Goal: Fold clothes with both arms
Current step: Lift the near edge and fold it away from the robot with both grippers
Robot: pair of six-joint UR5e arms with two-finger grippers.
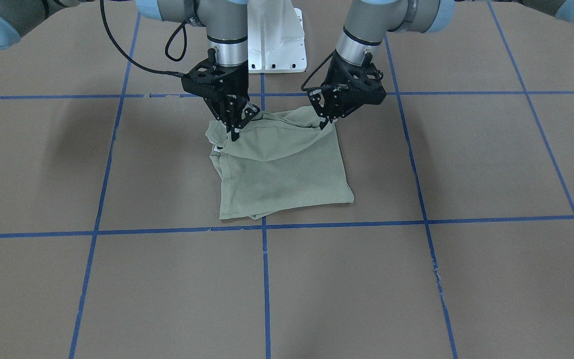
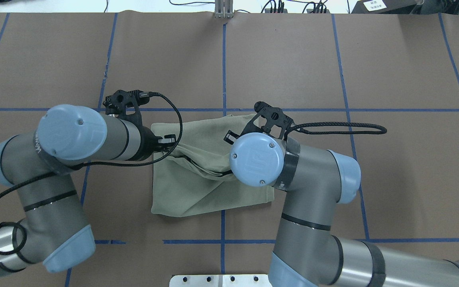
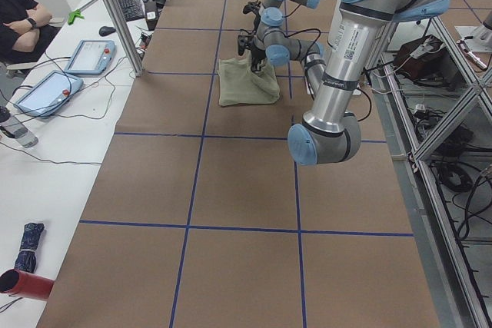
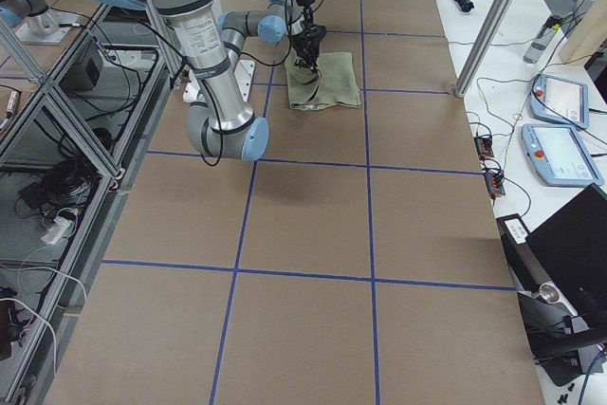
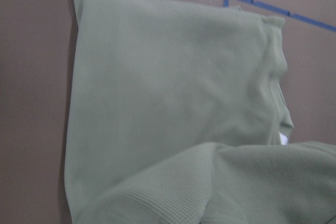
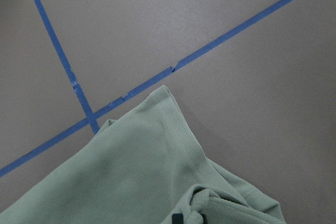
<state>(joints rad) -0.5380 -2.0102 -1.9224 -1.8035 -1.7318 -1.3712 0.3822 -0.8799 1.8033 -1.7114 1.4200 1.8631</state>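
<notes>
Now left end effector (image 1: 325, 121) & right end effector (image 1: 235, 131) pinch olive shirt (image 1: 287, 179) nr surface's (image 1: 416, 279) robot-side edge; uneven pull may skew fold.

The olive shirt (image 2: 197, 191) lies partly flat, its robot-side edge held up; left arm (image 2: 94, 139) and right arm (image 2: 313, 171) overhang it.

counter (image 1: 466, 164): brown sheet, blue tape (image 1: 265, 279) grid | lying on it: olive-green shirt (image 1: 287, 179), partly folded, across one tape line | white base (image 1: 274, 40) at robot's edge
</notes>
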